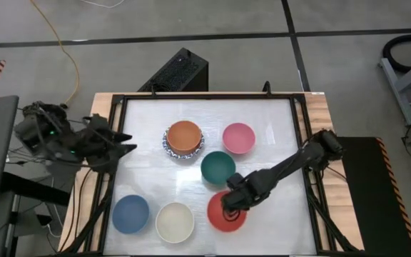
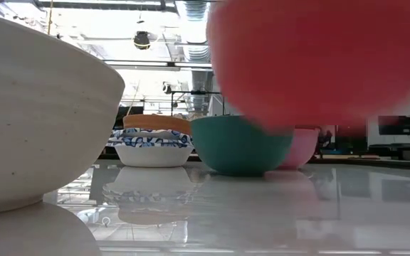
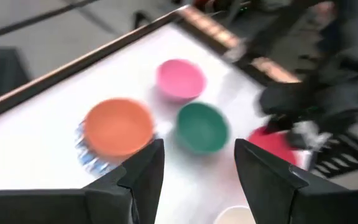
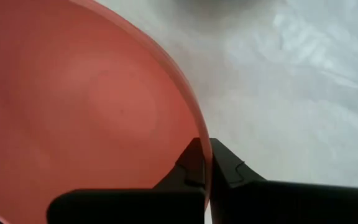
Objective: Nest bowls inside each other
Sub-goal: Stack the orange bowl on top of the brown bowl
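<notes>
My right gripper (image 1: 232, 203) is shut on the red bowl (image 1: 227, 213) near the table's front, right of centre. The low view shows the red bowl (image 2: 312, 57) off the table. A dark green bowl (image 1: 218, 168) and a pink bowl (image 1: 238, 137) sit on their bases farther back. An orange bowl (image 1: 184, 135) sits inside a white bowl with a blue patterned rim (image 1: 168, 148). The blue bowl (image 1: 130, 214) and the cream bowl (image 1: 175, 222) stand at the front left. My left gripper (image 1: 123, 148) hovers open at the table's left edge, holding nothing. My right gripper pinches the red bowl's rim (image 4: 194, 118), with one finger inside the bowl and one outside. The fingers (image 4: 191, 163) point steeply down from above. The bowl is lifted clear of the table, mouth up and slightly tilted.
A black frame (image 1: 205, 98) borders the white table top. Free room lies along the table's far left and its right side. In the low view the cream bowl (image 2: 34, 107) fills the left foreground.
</notes>
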